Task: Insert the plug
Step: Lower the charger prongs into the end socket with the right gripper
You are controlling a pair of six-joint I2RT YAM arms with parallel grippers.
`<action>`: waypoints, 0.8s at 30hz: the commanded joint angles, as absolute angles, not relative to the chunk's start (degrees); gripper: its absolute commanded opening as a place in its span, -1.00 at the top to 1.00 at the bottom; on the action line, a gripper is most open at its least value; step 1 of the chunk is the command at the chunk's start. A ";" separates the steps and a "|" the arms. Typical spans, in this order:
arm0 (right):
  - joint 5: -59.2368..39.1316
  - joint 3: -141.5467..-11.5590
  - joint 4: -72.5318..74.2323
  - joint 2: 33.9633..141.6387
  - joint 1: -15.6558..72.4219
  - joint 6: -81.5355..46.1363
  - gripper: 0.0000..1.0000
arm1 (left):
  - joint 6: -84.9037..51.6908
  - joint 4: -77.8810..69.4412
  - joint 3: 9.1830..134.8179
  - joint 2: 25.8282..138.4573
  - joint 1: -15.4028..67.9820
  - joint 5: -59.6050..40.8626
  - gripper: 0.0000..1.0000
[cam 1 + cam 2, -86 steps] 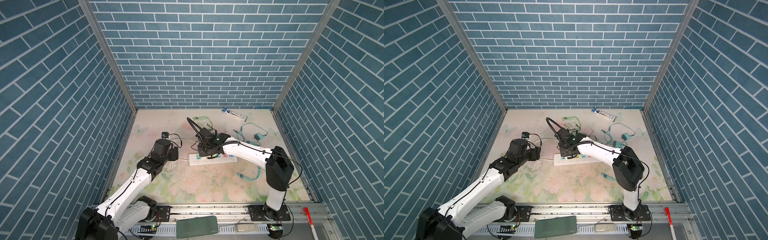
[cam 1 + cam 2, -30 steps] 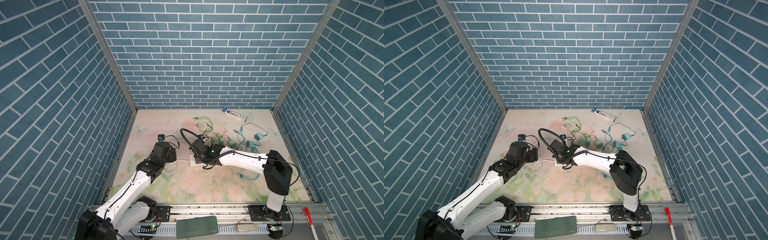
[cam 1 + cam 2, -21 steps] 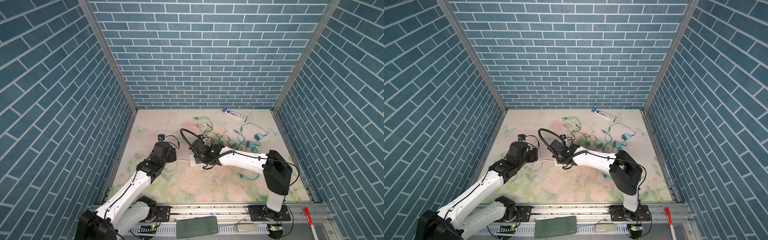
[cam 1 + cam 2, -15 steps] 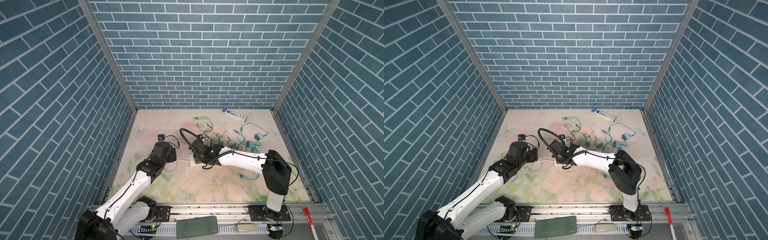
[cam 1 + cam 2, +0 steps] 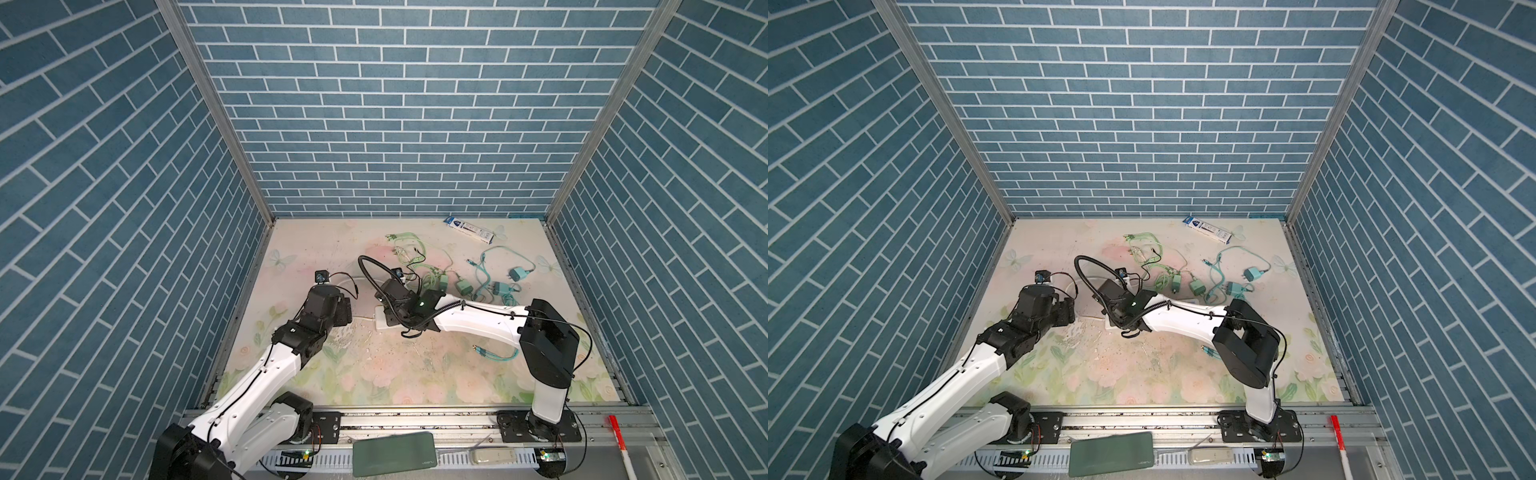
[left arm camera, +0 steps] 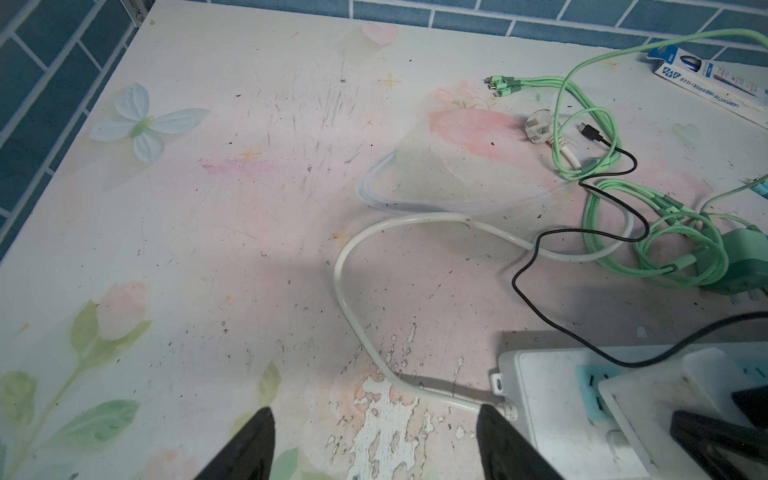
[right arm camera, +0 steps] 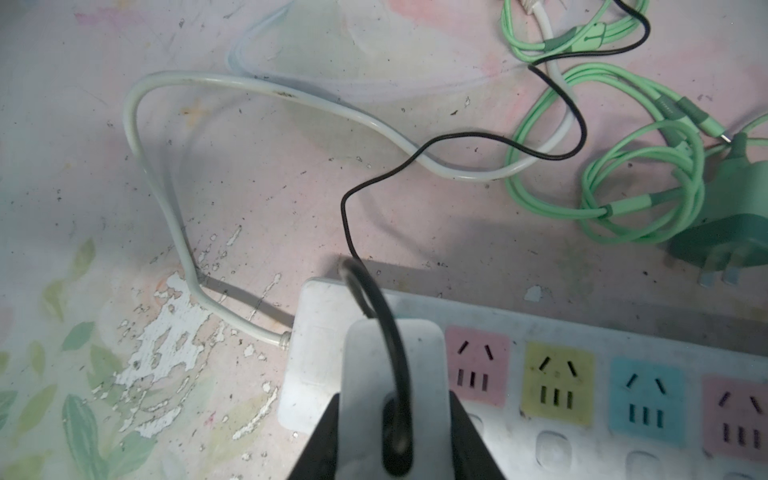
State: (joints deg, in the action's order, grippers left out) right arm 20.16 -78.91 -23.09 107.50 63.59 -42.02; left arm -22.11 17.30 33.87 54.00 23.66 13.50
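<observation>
The plug (image 7: pixel 428 374) is a white adapter with a thin black cable (image 7: pixel 457 141) coming out of it. My right gripper (image 7: pixel 395 419) is shut on its two sides. It holds the plug over the outermost socket, a teal one (image 6: pixel 590 382), at the left end of the white power strip (image 7: pixel 582 324). The prongs are hidden under the plug's body. In both top views the right gripper (image 5: pixel 392 320) (image 5: pixel 1113 318) reaches across the middle and covers that end of the strip. My left gripper (image 6: pixel 374 411) (image 5: pixel 345 309) is open and empty, low over the table just left of the strip (image 6: pixel 540 395).
The strip's white cord (image 6: pixel 345 291) loops over the table between the grippers and ends in a white plug (image 6: pixel 538 129). Green cables with chargers (image 5: pixel 461 286), teal chargers (image 5: pixel 517 274), a teal cable (image 5: pixel 494 355) and a blue-white box (image 5: pixel 467 228) lie behind and right. Brick walls enclose the table.
Since about three seconds ago my right gripper has carried the plug leftward along the strip to its left end. Over the last second both arms move only slightly.
</observation>
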 commanded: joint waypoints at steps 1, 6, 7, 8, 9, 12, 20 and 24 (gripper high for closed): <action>20.01 -77.48 -21.75 108.79 63.89 -43.45 0.85 | -22.36 18.20 33.01 53.12 23.68 14.38 -0.55; 22.14 -75.56 -20.75 108.33 64.63 -44.60 0.86 | -22.36 18.06 32.97 53.43 23.64 14.25 -0.54; 22.19 -75.00 -20.25 108.20 64.83 -44.96 0.86 | -22.29 17.86 32.91 53.43 23.67 14.25 -0.55; 22.62 -74.08 -19.36 107.90 65.11 -45.40 0.86 | -22.42 17.85 32.91 53.44 23.71 14.24 -0.55; 22.76 -73.19 -18.49 107.84 65.35 -45.65 0.86 | -22.43 17.76 32.84 53.44 23.66 14.24 -0.55; 22.61 -72.60 -18.69 108.45 65.89 -46.37 0.86 | -22.41 17.49 32.92 53.44 23.64 14.15 -0.55; 22.18 -72.08 -19.59 108.53 66.56 -47.03 0.87 | -22.32 17.67 32.88 53.04 23.67 13.97 -0.54; 22.15 -72.69 -21.18 107.27 66.49 -46.80 0.87 | -22.43 17.67 32.81 52.74 23.65 13.93 -0.54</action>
State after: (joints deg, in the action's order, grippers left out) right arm 25.08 -74.67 -17.15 106.83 65.73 -44.80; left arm -22.15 17.28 33.80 53.56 23.66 13.69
